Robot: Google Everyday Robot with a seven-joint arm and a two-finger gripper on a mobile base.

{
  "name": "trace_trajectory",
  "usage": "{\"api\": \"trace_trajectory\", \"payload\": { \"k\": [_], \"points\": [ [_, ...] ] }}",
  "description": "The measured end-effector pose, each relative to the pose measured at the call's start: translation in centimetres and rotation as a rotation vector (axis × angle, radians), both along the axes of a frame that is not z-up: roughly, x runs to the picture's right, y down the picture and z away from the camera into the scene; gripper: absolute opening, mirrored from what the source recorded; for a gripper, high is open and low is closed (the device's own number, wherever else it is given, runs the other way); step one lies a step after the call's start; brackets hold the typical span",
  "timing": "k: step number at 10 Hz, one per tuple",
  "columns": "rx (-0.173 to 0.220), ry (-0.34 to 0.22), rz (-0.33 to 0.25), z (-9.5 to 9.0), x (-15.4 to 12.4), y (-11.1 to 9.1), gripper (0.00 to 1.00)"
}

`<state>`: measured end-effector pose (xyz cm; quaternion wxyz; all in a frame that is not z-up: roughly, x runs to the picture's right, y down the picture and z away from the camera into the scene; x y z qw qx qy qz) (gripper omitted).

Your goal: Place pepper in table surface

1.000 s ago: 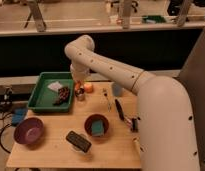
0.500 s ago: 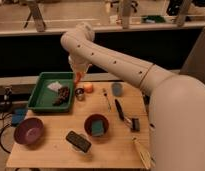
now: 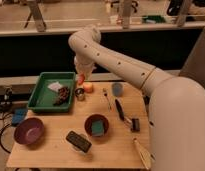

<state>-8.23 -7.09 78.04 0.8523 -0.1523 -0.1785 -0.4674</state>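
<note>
My gripper (image 3: 80, 74) hangs from the white arm above the gap between the green tray and the items to its right. It is shut on the pepper (image 3: 81, 79), a small orange-red piece that sticks out below it and is held clear of the table surface (image 3: 51, 150). The light wooden tabletop lies well below the pepper. A rounder pale-orange object (image 3: 88, 88) sits on the table just below and to the right of the gripper.
The green tray (image 3: 41, 102) at left holds dark brownish pieces (image 3: 62, 95) and a white item (image 3: 55, 86). A small can (image 3: 80, 94), a grey cup (image 3: 117, 89), utensils (image 3: 107, 98), a brush (image 3: 127, 115), a purple bowl (image 3: 29, 131), a red bowl with a sponge (image 3: 97, 125) and a black device (image 3: 78, 141) are also on the table.
The arm has risen and swung, lifting the gripper with the pepper a little higher from well above the tabletop beside the tray.
</note>
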Motion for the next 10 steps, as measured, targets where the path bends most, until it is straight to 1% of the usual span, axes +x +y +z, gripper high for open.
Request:
{"api": "trace_trajectory", "payload": {
  "k": [3, 4, 6, 8, 10],
  "points": [
    [-0.055, 0.013, 0.015, 4.3, 2.2, 3.6, 0.07],
    [-0.072, 0.012, 0.019, 5.2, 2.5, 4.6, 0.07],
    [-0.111, 0.003, 0.031, 7.7, 3.5, 7.3, 0.07],
    [-0.129, -0.028, 0.041, 9.9, 4.1, 9.7, 0.07],
    [-0.136, -0.077, 0.048, 11.2, 4.3, 11.0, 0.07]
  ]
}}
